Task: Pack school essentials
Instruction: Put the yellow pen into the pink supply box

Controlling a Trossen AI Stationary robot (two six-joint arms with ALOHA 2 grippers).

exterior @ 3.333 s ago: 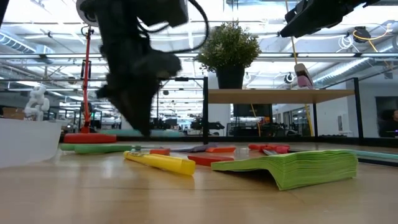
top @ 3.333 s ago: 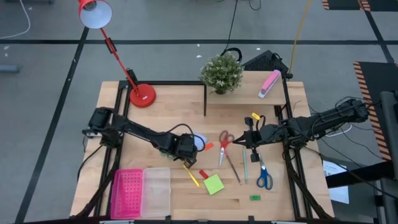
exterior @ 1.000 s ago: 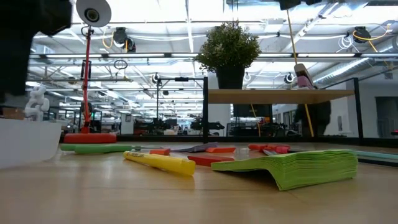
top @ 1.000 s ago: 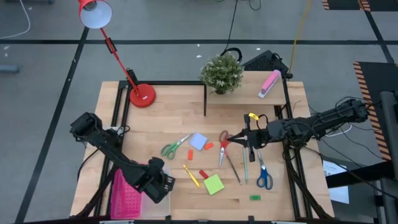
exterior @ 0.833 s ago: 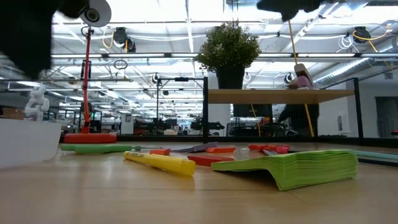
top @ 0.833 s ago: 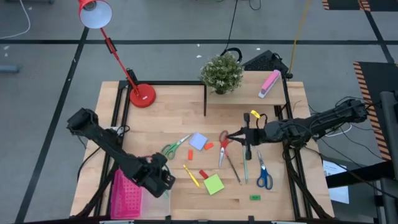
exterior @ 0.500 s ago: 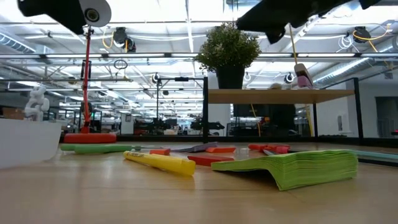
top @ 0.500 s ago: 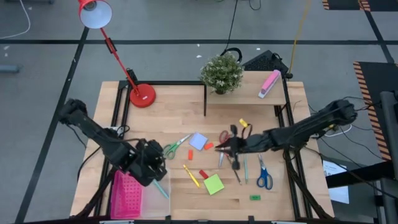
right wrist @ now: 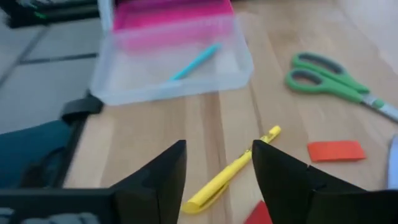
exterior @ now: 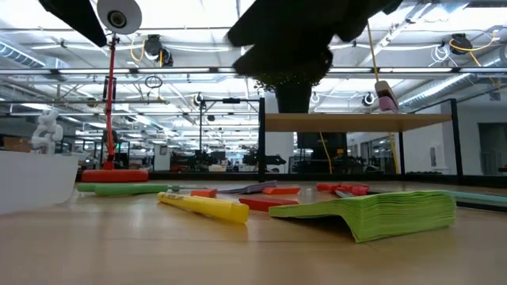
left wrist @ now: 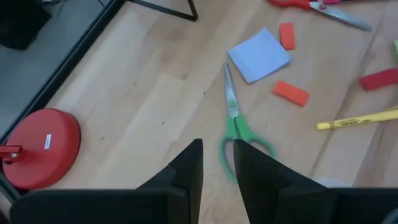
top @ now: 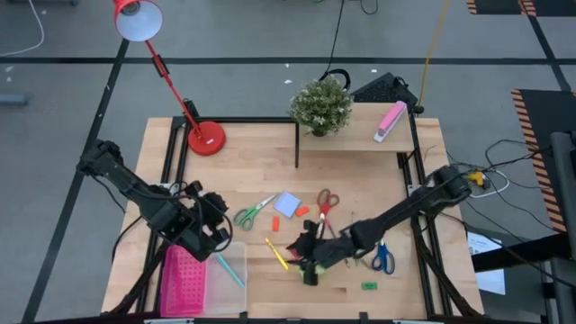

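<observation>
My left gripper [top: 219,225] [left wrist: 218,165] hovers open beside the clear tray's [top: 229,274] far end, pointing at the green scissors [top: 252,213] [left wrist: 236,134]. A teal pen [top: 229,270] [right wrist: 194,62] lies in that tray. My right gripper [top: 297,255] [right wrist: 217,168] hangs open above the yellow highlighter [right wrist: 230,168] [exterior: 206,207], next to the green note pad [top: 312,268] [exterior: 372,212]. Flat on the table are the pale-blue note pad [top: 286,204], red scissors [top: 326,202], blue scissors [top: 383,258], orange blocks [left wrist: 290,92] and a green block [top: 369,286].
A pink perforated tray [top: 183,281] sits left of the clear tray at the near edge. A red lamp [top: 205,138] stands far left. On a raised shelf at the back stand a potted plant [top: 320,106] and a pink-and-white block [top: 390,121].
My left gripper has gone from the middle of the table up and left to the clear tray, and the teal pen now lies in the tray. My right gripper has swept from the table's right toward the left and near edge, ending over the yellow highlighter and green note pad.
</observation>
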